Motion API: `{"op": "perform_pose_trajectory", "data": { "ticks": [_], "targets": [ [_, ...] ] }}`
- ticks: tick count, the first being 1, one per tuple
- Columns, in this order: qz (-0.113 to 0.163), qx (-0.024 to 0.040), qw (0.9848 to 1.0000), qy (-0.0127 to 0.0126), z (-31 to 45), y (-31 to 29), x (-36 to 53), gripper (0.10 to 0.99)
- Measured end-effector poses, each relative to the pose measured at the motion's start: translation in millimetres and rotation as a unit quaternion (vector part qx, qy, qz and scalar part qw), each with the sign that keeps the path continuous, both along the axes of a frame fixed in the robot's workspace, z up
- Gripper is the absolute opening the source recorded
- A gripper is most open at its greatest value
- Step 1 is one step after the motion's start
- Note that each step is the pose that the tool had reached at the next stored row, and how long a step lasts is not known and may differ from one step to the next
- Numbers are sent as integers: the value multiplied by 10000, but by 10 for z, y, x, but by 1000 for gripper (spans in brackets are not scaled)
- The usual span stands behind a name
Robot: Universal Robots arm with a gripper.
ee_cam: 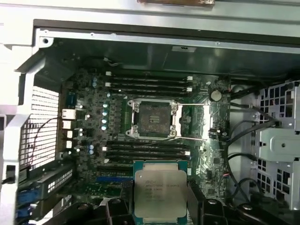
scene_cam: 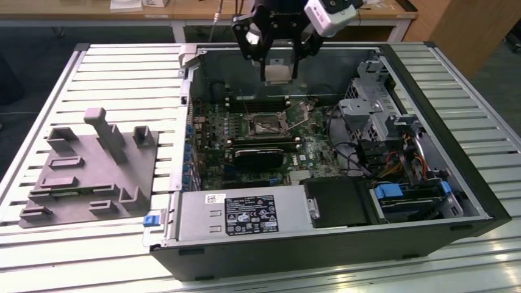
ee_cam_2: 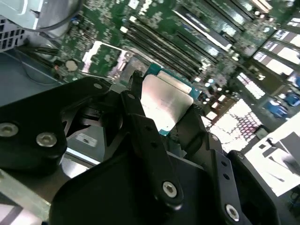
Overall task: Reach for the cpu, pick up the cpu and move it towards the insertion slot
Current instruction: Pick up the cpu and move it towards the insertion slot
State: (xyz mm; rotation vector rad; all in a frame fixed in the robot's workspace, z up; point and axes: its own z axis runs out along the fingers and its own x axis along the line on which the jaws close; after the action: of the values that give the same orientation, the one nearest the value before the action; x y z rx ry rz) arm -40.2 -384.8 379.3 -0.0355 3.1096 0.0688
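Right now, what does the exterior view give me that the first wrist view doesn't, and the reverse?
Exterior view alone: the grey plastic tray with upright posts on the slatted table, beside the open computer case, and the black gripper from outside, above the case.

First wrist view alone: the small square silvery cpu's flat face, with the gripper's black fingers at its sides.

Both: the dark-framed square insertion slot, unfilled, on the green circuit board.

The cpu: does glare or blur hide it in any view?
In the second wrist view the cpu top is washed out by glare, and bright patches burn out the board behind it; in the first wrist view the cpu is evenly lit, with softly blurred print.
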Motion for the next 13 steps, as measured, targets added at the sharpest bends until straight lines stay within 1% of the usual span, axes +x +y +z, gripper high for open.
{"op": "perform_pose_trajectory", "data": {
  "ticks": [2, 6, 11, 13],
  "targets": [
    [0, -1, 10000, 2, -11, 40, 46, 541],
    [-1, -1, 10000, 3, -32, 141, 111, 541],
    [-1, -3, 10000, 3, -56, 287, 127, 541],
    [0, -4, 10000, 3, -66, 328, 131, 541]
  ]
}}
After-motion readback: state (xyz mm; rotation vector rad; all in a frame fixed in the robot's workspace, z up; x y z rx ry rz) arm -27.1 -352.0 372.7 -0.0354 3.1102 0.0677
